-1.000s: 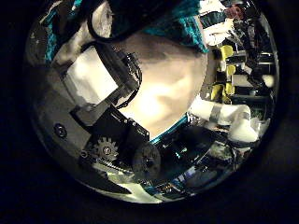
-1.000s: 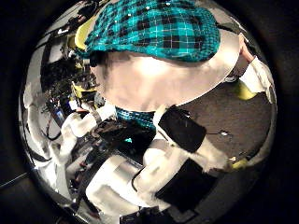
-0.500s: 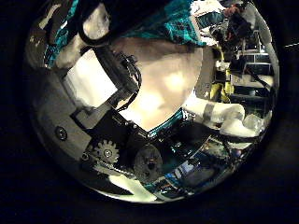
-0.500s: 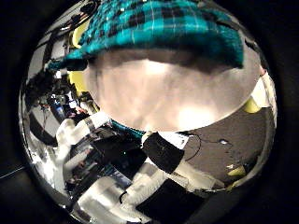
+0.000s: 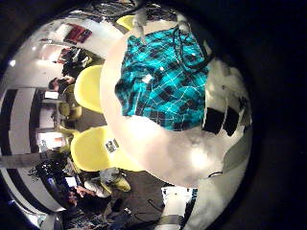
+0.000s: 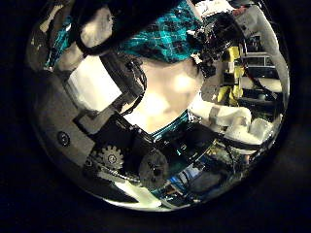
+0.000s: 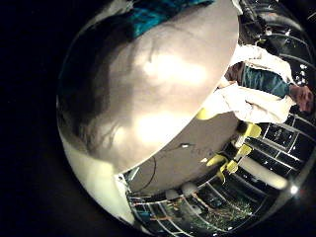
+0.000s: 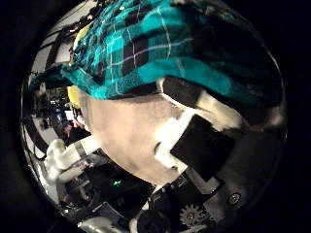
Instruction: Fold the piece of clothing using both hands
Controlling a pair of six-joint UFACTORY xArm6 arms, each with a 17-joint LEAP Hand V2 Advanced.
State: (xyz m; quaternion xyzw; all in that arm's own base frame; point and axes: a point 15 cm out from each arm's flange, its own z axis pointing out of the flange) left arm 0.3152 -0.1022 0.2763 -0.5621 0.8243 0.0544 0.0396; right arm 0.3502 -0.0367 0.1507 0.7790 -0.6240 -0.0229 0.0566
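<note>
Left little-finger palm view: teal plaid shirt (image 5: 163,81) spread flat on round white tabletop (image 5: 158,153). Left thumb view: left hand (image 6: 107,83) above tabletop, grip not discernible. Right thumb view: right hand (image 8: 194,131) fingers touching shirt edge, clasp not discernible.

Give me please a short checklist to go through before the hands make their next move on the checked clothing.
1. Clothing lies on the table: ok.
2. Clothing is spread out, no fold made yet: ok.
3. Right hand is close to the clothing's edge: ok, the cloth fills much of its thumb side view.
4. Right hand has a hold on the cloth: cannot tell.
5. Left hand has a hold on the cloth: cannot tell.
</note>
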